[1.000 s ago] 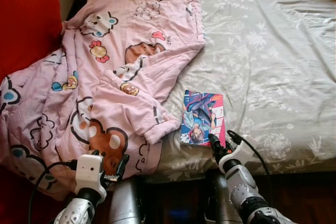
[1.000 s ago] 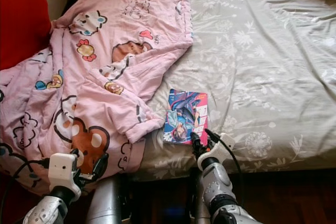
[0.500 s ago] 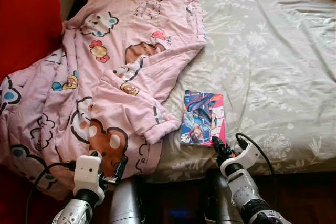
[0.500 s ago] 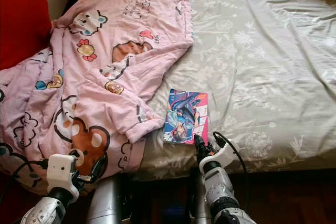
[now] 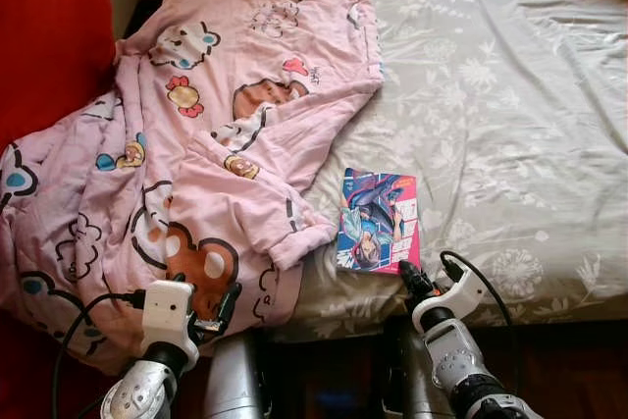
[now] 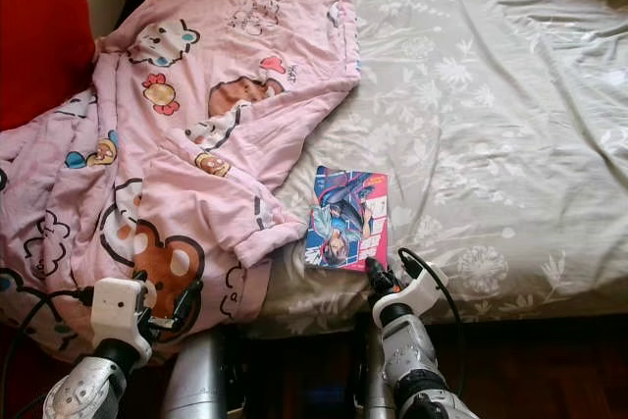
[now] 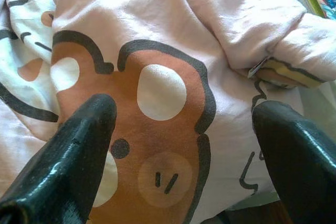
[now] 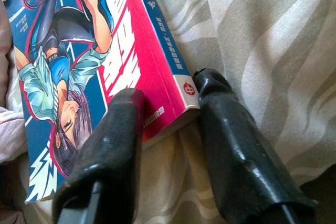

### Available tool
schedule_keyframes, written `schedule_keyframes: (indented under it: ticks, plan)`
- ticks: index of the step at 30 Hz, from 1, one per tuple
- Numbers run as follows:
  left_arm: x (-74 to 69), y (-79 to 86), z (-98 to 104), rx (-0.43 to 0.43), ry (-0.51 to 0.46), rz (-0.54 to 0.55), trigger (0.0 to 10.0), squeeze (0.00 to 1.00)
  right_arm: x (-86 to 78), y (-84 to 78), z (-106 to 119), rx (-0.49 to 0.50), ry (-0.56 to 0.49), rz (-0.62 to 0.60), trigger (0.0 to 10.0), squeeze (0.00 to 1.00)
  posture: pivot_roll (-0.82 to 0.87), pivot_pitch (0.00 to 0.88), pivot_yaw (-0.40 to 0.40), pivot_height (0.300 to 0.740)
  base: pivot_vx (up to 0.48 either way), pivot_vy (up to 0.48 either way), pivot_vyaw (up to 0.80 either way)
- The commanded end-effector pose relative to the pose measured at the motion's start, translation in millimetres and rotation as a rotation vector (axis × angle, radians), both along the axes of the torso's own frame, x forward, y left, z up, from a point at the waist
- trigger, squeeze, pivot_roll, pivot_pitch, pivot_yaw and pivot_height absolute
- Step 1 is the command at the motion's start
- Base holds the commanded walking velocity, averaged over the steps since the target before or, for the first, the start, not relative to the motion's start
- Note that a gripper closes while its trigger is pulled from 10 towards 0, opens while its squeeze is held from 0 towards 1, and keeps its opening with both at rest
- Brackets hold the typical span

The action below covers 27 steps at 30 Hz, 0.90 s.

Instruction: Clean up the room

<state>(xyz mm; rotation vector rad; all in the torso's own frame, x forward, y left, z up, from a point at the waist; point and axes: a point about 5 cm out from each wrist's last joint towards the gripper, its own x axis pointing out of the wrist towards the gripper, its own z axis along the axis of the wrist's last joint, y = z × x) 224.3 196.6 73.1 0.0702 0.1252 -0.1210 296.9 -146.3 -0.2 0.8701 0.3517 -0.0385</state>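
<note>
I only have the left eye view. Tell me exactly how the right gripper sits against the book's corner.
Observer: On the right wrist view, the right gripper straddles the near corner of the book, one finger over the cover, the other beside the spine on the bedsheet.
Operator: Report whether it's clamped.
Observer: Not clamped; the fingers stand apart with the corner between them.
Operator: Now give me the left gripper.
Observer: The left wrist view shows the left gripper open, aimed at the brown bear print on the pink blanket.
</note>
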Motion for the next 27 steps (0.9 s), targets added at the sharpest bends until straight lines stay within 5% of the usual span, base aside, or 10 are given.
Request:
schedule_keyframes:
  ticks: [1, 11, 16, 21, 27]
  plan:
    - [-2.3, 2.2, -6.9, 0.009, 0.022, 0.009, 10.0, 0.0, -10.4, 10.1, -11.1, 0.008, 0.054, 0.038, 0.0, 0.0, 0.14, 0.213, 0.045, 0.582, 0.0, 0.0, 0.0]
    - [12.6, -2.5, -6.7, -0.003, 0.0, 0.011, 10.0, 0.0, -1.4, 5.3, 0.5, -0.058, -0.03, 0.027, 0.0, 0.0, 0.12, 0.172, 0.032, 0.582, 0.0, 0.0, 0.0]
    - [24.6, -6.9, -7.6, -0.016, -0.017, 0.014, 10.0, 0.0, -2.0, -14.2, 6.5, -0.175, -0.081, -0.101, 0.0, 0.0, 0.09, 0.129, 0.014, 0.582, 0.0, 0.0, 0.0]
    - [29.9, -8.8, -9.1, -0.021, -0.026, 0.017, 10.0, 0.0, -7.0, -23.4, 7.2, -0.16, -0.105, -0.211, 0.0, 0.0, 0.07, 0.108, 0.003, 0.582, 0.0, 0.0, 0.0]
    - [36.1, -12.9, -11.6, -0.032, -0.038, 0.024, 10.0, 0.0, -28.4, -40.0, -7.8, -0.234, 0.042, -0.434, 0.0, 0.0, 0.05, 0.084, -0.012, 0.582, 0.0, 0.0, 0.0]
